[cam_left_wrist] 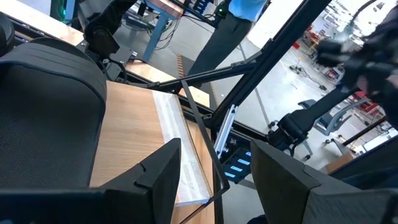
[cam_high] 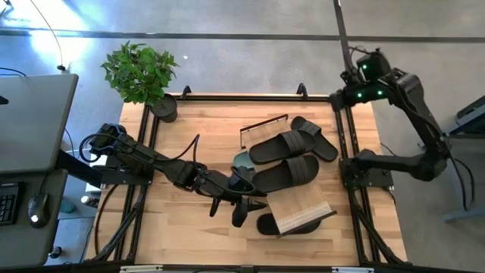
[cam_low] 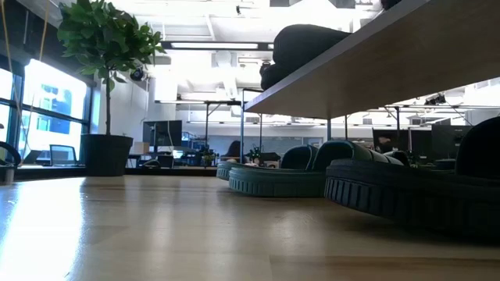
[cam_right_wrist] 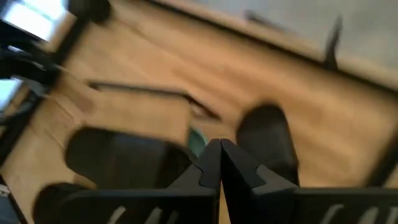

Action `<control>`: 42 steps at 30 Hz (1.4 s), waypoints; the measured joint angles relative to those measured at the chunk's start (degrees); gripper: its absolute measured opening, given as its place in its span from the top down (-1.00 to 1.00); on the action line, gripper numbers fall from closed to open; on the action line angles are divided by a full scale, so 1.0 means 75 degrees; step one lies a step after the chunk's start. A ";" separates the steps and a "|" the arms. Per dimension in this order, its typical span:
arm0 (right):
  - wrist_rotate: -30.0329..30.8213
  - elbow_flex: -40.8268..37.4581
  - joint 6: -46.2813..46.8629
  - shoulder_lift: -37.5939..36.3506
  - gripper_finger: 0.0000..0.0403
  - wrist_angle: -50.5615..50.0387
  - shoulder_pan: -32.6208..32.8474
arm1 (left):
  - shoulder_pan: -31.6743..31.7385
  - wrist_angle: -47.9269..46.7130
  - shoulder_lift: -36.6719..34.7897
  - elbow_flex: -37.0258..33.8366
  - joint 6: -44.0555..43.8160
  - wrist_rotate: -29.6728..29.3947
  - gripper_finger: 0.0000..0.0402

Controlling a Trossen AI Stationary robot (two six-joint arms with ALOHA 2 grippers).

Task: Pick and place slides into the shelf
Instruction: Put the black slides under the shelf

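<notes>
Currently the left gripper [cam_high: 241,199] hovers by the sloping light-wood shelf [cam_high: 301,206], fingers spread with nothing visibly between them. Two black rubber slides [cam_high: 282,159] lie side by side on its plank; another black one [cam_high: 267,224] sits under its near edge, a sage-green slide [cam_high: 241,161] beside it. Risk: a careless sweep could knock the stacked pair off. The right gripper [cam_right_wrist: 219,163], jaws pressed together, moves fast, raised by the table's far right corner.

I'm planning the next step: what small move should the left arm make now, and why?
Probably ease the open, empty left claw toward the black slide on the table at the shelf edge; it lies nearest, and the right claw is shut but moving.
</notes>
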 joint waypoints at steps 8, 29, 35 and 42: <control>-0.0218 -0.2461 0.0477 -0.0037 0.99 -0.0222 -0.0630 | 0.0000 -0.0032 0.0000 0.0000 0.0058 0.0022 0.12; -0.0823 -0.6047 0.3868 -0.0034 0.16 0.3423 -0.0992 | 0.0000 -0.0036 0.0000 0.0000 0.0073 0.0146 0.12; -0.1091 -0.6611 0.4625 -0.0034 0.15 0.4430 -0.0989 | 0.0000 -0.0076 0.0000 0.0000 0.0079 0.0146 0.12; -0.0915 -0.6972 0.5083 -0.0034 0.16 0.4871 -0.0989 | 0.0000 -0.0082 0.0000 0.0000 0.0079 0.0146 0.12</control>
